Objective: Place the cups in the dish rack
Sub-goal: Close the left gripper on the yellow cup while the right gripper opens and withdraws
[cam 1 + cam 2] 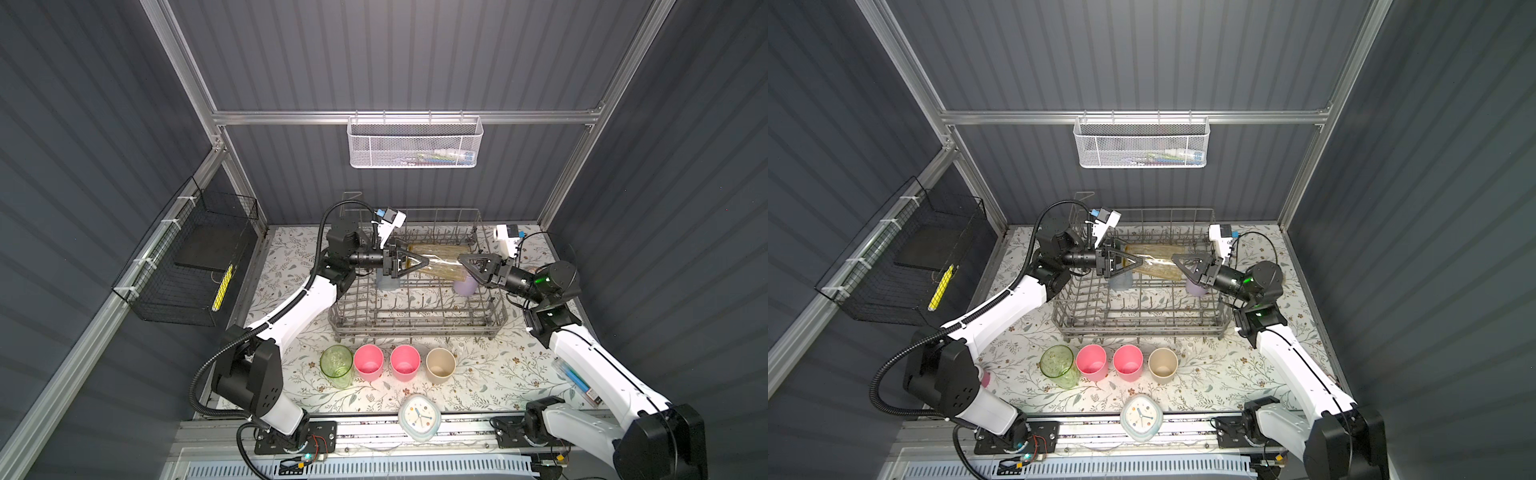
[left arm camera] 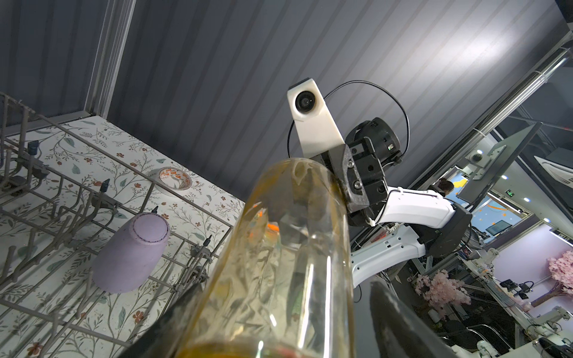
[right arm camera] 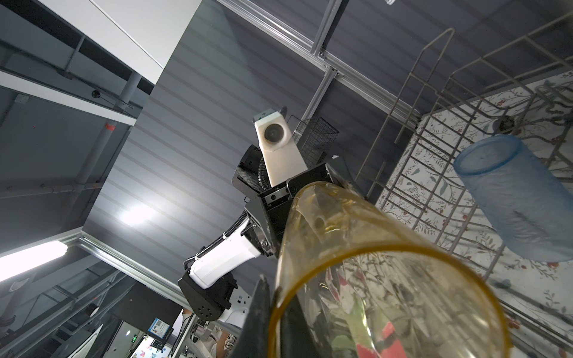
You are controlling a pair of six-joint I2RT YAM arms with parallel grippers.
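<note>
The yellow cup [image 1: 440, 261] lies level above the dish rack [image 1: 415, 329], its long axis running arm to arm, with the right gripper [image 1: 462, 259] clamped on its rim and the left gripper [image 1: 423, 262] spread around its base, seemingly not yet gripping.

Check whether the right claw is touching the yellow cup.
Touching. The right wrist view shows the right claw clamped on the rim of the yellow cup, one finger outside, one inside.

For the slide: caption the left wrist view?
Right gripper pinches yellow cup by its far rim above dish rack; lavender cup already inside.
</note>
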